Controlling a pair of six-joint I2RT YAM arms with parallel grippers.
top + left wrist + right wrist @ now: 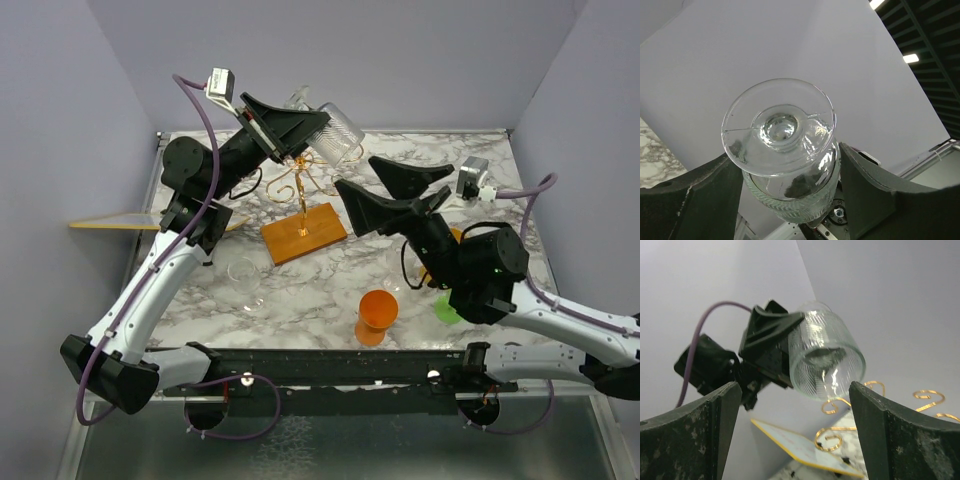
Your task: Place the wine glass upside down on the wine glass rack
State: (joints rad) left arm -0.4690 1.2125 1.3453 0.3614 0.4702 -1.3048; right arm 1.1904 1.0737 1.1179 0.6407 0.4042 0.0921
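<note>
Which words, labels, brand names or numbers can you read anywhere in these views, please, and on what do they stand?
None can be read in any view.
The clear ribbed wine glass, the gold wire rack on its orange-brown wooden base and the orange cup carry no visible text.

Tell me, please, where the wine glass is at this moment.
In the top view the wine glass is held aloft by the left gripper, at the back of the table, just above the wine glass rack.
</note>
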